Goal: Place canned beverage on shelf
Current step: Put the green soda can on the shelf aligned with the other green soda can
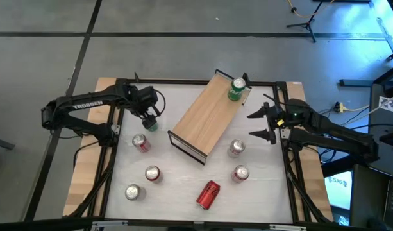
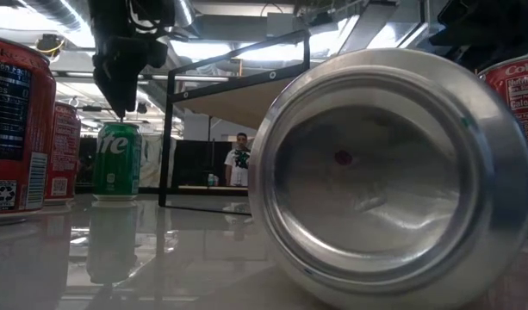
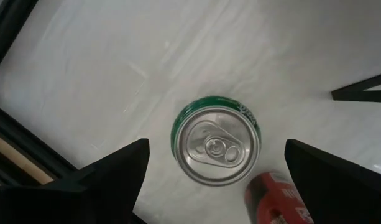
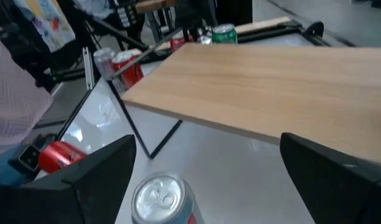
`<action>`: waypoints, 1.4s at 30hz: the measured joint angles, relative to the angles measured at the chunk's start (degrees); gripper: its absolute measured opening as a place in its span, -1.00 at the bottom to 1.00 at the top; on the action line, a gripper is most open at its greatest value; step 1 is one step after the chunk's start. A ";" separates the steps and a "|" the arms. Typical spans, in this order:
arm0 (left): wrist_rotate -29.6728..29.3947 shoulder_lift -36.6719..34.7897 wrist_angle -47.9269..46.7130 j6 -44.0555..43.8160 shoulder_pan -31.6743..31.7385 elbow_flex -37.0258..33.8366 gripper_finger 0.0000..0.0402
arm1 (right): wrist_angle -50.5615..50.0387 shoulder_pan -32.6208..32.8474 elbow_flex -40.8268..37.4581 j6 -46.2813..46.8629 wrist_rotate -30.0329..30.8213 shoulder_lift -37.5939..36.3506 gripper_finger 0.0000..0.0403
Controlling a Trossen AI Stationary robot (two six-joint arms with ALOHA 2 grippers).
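The left gripper (image 3: 212, 165) hovered spread wide directly above an upright green can (image 3: 216, 147) on the table (image 1: 183, 173), not yet touching it. The shelf (image 1: 206, 115) stood just beside, carrying another green can (image 1: 236, 90) at its far end. The reach-to-grasp step seemed underway; next it should descend and close. The right gripper (image 1: 265, 122) waited, fingers apart, beside the shelf.

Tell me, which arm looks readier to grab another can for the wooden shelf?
The left. Its open left gripper hovers directly above the upright green aluminium can; the open right gripper waits beside the light-wood shelf, over no can.
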 joint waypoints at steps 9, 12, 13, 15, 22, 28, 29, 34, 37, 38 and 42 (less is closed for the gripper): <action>-0.57 0.62 0.19 0.02 -0.07 -0.09 0.81 | 6.81 0.00 -3.04 -0.04 0.07 0.02 0.94; -0.54 1.36 0.24 0.02 -0.07 -0.10 0.81 | 6.81 0.00 -3.06 -0.22 0.06 0.01 0.94; -0.53 1.72 0.24 0.03 -0.07 -0.10 0.81 | 6.79 0.00 -3.06 -0.24 0.05 0.01 0.94; -0.51 2.64 0.19 0.04 -0.07 -0.10 0.81 | 6.77 0.00 -3.06 -0.24 0.05 0.02 0.94; -0.43 6.12 0.20 0.05 -0.07 -0.10 0.81 | 6.76 0.00 -3.06 -0.27 0.04 0.02 0.94; -0.01 9.33 0.03 0.68 -0.07 -0.10 0.81 | 6.63 0.00 -3.06 -0.28 0.04 0.02 0.94; 0.01 9.76 0.12 1.01 -0.07 -0.10 0.81 | 6.55 0.00 -3.06 -0.30 0.04 0.02 0.94; 1.06 10.56 0.15 0.51 -0.07 -0.10 0.76 | 6.51 0.00 -3.06 -0.32 0.04 0.02 0.94; 2.27 10.56 0.14 -0.43 0.02 -0.10 0.66 | 6.50 0.00 -3.06 -0.32 0.07 0.02 0.94; 2.36 10.56 0.12 -0.68 0.00 -0.10 0.62 | 6.50 0.00 -3.06 -0.37 0.07 0.02 0.94; 2.55 10.51 0.13 -3.16 0.00 -0.10 0.44 | 6.50 0.00 -3.06 -0.50 0.07 0.02 0.94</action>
